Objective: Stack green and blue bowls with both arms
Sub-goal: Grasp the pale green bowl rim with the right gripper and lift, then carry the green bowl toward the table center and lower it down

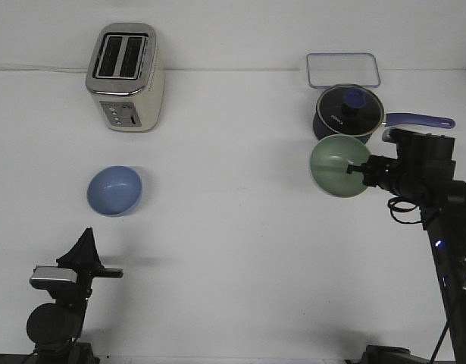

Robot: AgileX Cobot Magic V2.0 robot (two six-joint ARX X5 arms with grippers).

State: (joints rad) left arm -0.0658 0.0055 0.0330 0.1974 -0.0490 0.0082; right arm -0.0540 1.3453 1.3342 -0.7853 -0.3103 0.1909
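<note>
The pale green bowl is held off the table at the right, tipped so its inside faces the camera. My right gripper is shut on its right rim, with one finger showing inside the bowl. The periwinkle blue bowl sits upright on the white table at the left. My left gripper is low at the front left, well in front of the blue bowl, its fingers together in a point and holding nothing.
A cream toaster stands at the back left. A dark blue lidded saucepan with a long handle sits just behind the green bowl. A clear rectangular container lies behind the saucepan.
</note>
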